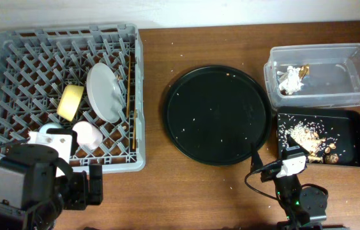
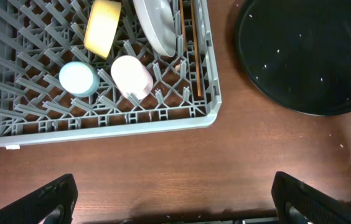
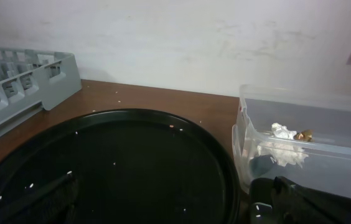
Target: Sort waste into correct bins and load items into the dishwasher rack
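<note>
Now: both your grippers are empty, jaws wide, with the left gripper [image 2: 172,190] at seven o'clock and the right gripper [image 3: 169,190] at five. The rack [image 1: 14,39] at ten o'clock holds the yellow bowl [image 1: 69,102], plate [image 1: 105,92], pink cup [image 1: 87,135], blue cup [image 2: 78,78] and chopsticks [image 2: 195,56]. Clear tub [image 1: 352,59], two o'clock: crumpled paper [image 1: 290,79], wrapper [image 1: 304,69]. Shallow black tray [image 1: 353,131], four o'clock: crumbs [image 1: 300,133].

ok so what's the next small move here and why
Probably just park the left gripper and right gripper: yellow bowl, plate, pink cup, blue cup and chopsticks sit in the rack, paper and wrapper in the clear tub, crumbs in the black tray. The round tray is only finely speckled, likely nothing grippable.
</note>
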`<action>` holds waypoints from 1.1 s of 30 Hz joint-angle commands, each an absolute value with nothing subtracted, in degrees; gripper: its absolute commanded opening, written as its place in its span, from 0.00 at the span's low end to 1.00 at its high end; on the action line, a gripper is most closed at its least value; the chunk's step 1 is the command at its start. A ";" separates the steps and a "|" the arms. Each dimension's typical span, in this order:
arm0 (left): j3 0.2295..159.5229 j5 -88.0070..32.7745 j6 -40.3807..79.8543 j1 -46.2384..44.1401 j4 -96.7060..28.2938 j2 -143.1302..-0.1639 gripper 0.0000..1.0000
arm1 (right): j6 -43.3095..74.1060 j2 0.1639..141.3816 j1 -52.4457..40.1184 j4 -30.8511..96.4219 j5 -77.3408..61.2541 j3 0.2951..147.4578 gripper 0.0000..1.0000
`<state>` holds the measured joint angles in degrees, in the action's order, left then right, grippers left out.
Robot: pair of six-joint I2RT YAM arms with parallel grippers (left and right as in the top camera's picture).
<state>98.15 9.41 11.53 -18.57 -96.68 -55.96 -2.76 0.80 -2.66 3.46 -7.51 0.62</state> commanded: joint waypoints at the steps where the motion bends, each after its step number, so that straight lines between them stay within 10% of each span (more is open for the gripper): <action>1: 98.24 9.19 11.20 -18.46 -96.68 -55.86 0.99 | -2.76 0.58 -2.17 3.86 -6.98 0.32 0.98; 7: 98.24 10.11 11.22 -18.46 -95.26 -55.86 0.99 | -2.74 0.58 -2.17 3.86 -6.98 0.32 0.98; 12: 90.15 10.26 11.20 -9.13 -65.28 -53.65 0.99 | -2.76 0.58 -2.17 3.86 -6.98 0.32 0.98; 21: 41.25 -1.32 11.22 0.69 -17.30 -27.90 0.99 | -2.76 0.58 -2.17 3.86 -6.98 0.32 0.98; 33: 2.96 0.40 11.25 1.28 8.62 -0.27 0.99 | -2.76 0.58 -2.17 3.86 -6.98 0.32 0.99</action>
